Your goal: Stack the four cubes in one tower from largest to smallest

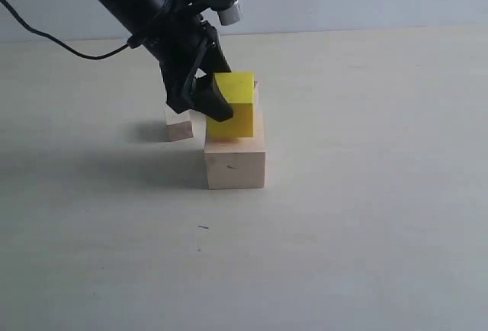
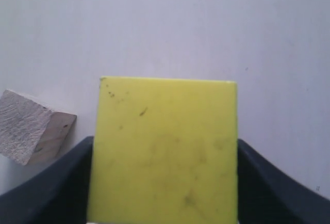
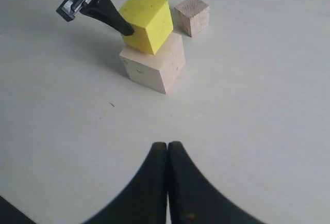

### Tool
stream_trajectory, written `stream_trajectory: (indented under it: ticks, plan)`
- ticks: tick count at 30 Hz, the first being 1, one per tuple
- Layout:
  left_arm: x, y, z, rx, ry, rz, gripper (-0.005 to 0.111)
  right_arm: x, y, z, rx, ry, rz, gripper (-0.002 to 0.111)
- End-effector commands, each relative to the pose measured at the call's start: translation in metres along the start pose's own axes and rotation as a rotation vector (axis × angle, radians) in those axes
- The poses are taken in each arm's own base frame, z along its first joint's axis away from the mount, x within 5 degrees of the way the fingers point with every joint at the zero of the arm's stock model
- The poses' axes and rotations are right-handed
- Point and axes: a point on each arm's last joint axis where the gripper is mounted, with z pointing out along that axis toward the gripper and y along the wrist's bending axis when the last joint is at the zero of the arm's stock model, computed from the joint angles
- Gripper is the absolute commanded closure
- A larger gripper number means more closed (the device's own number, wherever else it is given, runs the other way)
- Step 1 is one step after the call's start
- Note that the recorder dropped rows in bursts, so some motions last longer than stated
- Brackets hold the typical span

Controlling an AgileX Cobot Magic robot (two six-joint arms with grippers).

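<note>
Left fingers (image 2: 51, 193) grip the yellow cube (image 2: 164, 149) between them, atop the large wood cube (image 1: 235, 165).

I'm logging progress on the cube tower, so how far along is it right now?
Done: the large wood cube sits as the base. In hand: the left end effector grips the yellow cube at the base's top, looking tilted, not yet released. Left: two small wood cubes, one beside, one behind, both on the table.

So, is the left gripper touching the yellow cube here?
Touching: the left wrist view shows fingers of the left gripper flush against both sides of the yellow cube.
</note>
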Motion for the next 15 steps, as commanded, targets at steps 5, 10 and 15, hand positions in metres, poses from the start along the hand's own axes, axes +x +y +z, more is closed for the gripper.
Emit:
stream_trajectory:
  ticks: [5, 10, 15]
  plan:
    - [-0.0011, -0.0021, 0.0003, 0.026, -0.001, 0.01, 0.107, -0.0004, -0.0005, 0.0008, 0.002, -0.013, 0.004, 0.108]
    - [-0.0011, -0.0017, 0.0003, 0.023, -0.002, -0.006, 0.107, -0.0004, -0.0005, 0.0008, 0.002, -0.013, 0.004, 0.108]
    - [-0.0015, -0.0008, 0.0003, 0.013, -0.005, -0.022, 0.107, -0.0004, -0.0005, 0.0008, 0.002, -0.013, 0.004, 0.108]
